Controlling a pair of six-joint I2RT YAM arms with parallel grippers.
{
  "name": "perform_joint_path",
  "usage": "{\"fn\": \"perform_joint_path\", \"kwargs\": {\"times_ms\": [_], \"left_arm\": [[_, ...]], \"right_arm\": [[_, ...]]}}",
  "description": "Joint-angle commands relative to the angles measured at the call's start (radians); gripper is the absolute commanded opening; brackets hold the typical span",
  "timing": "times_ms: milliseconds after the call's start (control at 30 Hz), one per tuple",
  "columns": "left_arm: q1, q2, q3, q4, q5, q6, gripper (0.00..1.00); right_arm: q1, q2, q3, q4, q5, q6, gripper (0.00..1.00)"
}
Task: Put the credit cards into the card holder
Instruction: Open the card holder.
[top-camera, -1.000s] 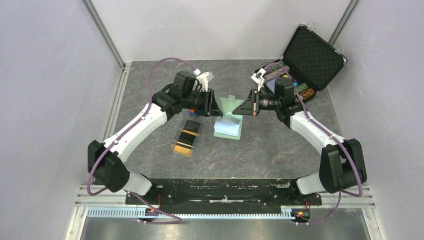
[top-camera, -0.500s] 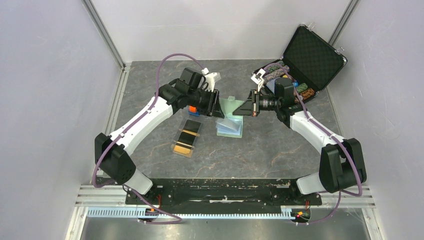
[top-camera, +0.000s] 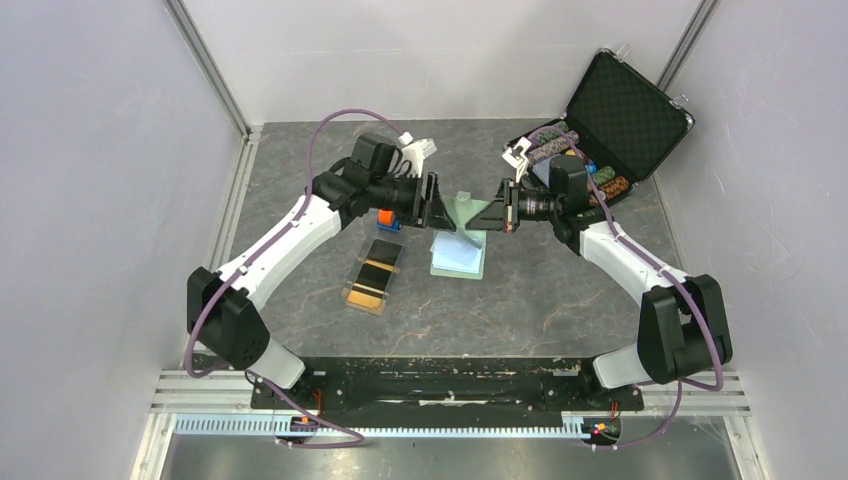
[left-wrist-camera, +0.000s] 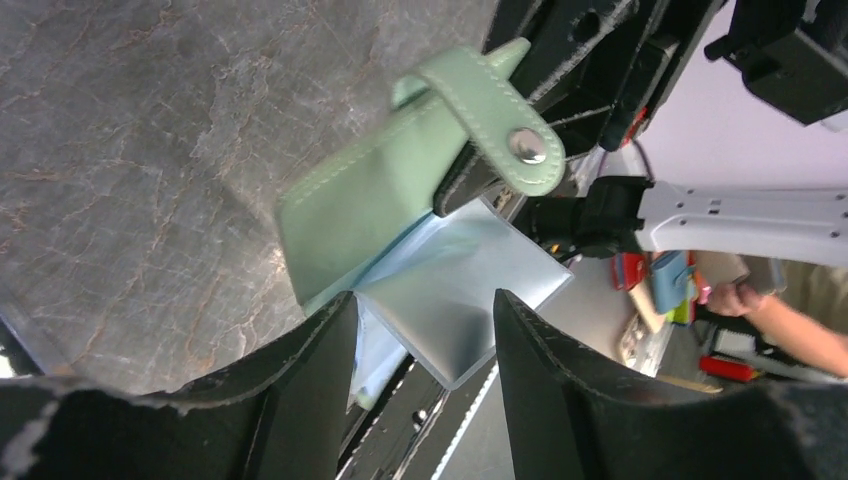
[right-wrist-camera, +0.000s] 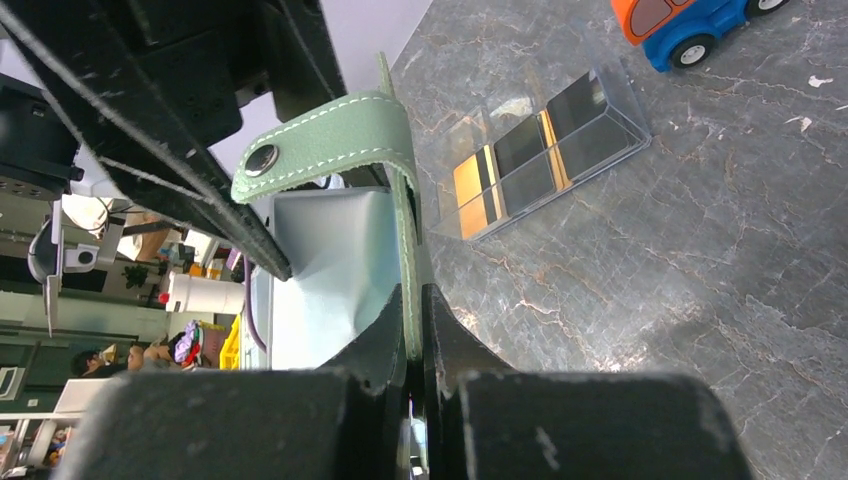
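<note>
Opening the holder (top-camera: 456, 256) looks like the step in hand. It is held in the air above mid-table, just right of the tray (top-camera: 351, 301) of cards (top-camera: 372, 270). The right gripper (right-wrist-camera: 412, 300) is clenched on its green flap (right-wrist-camera: 330, 130), holding it upright. The left gripper (left-wrist-camera: 420, 300) is released, jaws either side of the blue leaf (left-wrist-camera: 455, 285). Next, the left likely needs to pinch that leaf and spread a pocket.
</note>
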Motion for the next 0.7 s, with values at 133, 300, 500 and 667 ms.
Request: {"fn": "perform_joint_path", "kwargs": {"times_ms": [133, 300, 500, 667], "left_arm": [[0.082, -0.095, -0.167, 0.373, 0.192, -0.247, 0.61], [0.097, -0.106, -0.2, 0.424, 0.22, -0.291, 0.63], [0.147, -0.121, -0.255, 0.578, 0.284, -0.427, 0.67], [0.173, -0.112, -0.29, 0.73, 0.326, -0.538, 0.67]], "right_arm": [[0.01, 0.001, 0.021, 0.118, -0.027, 0.085, 0.0], [0.008, 0.003, 0.009, 0.218, -0.036, 0.175, 0.0], [0.009, 0.017, -0.022, 0.39, -0.038, 0.316, 0.0], [0.009, 0.033, -0.046, 0.525, -0.041, 0.414, 0.0]]}}
